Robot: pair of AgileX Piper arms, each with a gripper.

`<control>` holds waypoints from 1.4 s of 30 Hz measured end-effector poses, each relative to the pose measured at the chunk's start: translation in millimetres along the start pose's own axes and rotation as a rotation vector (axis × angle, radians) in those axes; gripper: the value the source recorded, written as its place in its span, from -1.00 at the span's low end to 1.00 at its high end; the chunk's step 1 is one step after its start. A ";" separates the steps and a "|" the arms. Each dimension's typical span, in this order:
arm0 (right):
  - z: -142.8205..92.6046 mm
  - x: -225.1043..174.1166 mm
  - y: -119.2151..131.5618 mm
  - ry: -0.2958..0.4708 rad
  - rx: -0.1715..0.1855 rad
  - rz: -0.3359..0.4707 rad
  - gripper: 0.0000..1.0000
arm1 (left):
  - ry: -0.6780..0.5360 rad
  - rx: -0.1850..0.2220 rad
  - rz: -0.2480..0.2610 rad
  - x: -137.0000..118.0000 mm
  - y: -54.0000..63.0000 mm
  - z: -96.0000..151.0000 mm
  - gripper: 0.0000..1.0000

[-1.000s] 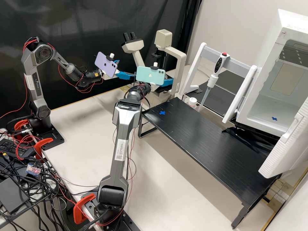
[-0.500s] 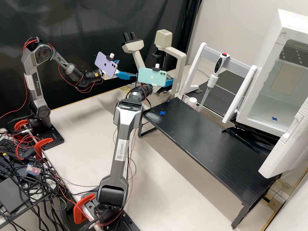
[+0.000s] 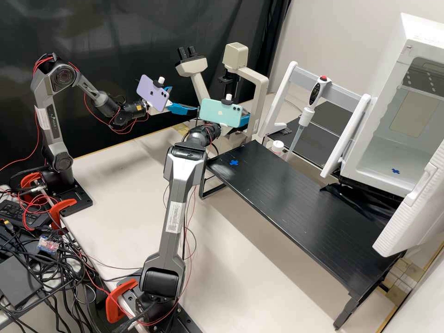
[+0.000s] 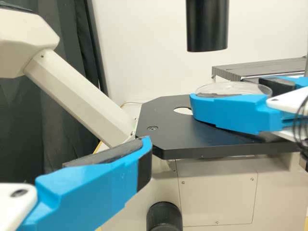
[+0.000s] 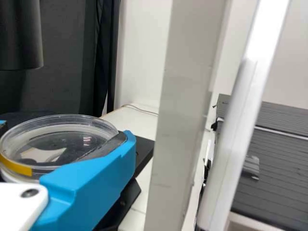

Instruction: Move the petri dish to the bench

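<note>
Right gripper: held the petri dish by its sides, its two blue fingers pressed in around it.
Petri dish: sat between those fingers, roughly level, a strip of yellow tape on its side.
Dish height: over or right beside the black microscope stage; whether its underside was clear of the stage could not be told.
Left gripper: hung on the other side of the microscope with its fingers wide and nothing between them.
Dark cylinder: pointed down above the stage, apart from the dish.
Pale upright: stood close to the right gripper's fingertip and looked the likeliest thing to knock.
Black bench: the probable goal, with a blue cross at the end near the microscope that perhaps marked the spot.
Step in hand: most likely taking the dish away from the microscope, with the setting down not yet done.
Next move: called for drawing the dish clear of stage and upright, keeping it flat, then lowering it to the bench before letting go.
</note>
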 end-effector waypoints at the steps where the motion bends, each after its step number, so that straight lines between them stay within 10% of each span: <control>1: -0.4 -1.6 1.0 0.003 0.008 0.000 -1.00 | 0.000 0.000 0.000 0.0 0.0 0.0 1.00; 25: 28.8 -149.7 31.2 0.219 0.074 0.060 -1.00 | 0.000 0.000 0.000 0.0 0.0 0.0 1.00; 42: 117.8 -200.3 24.9 0.154 0.005 0.155 -1.00 | 0.000 0.000 0.000 0.0 0.0 0.0 1.00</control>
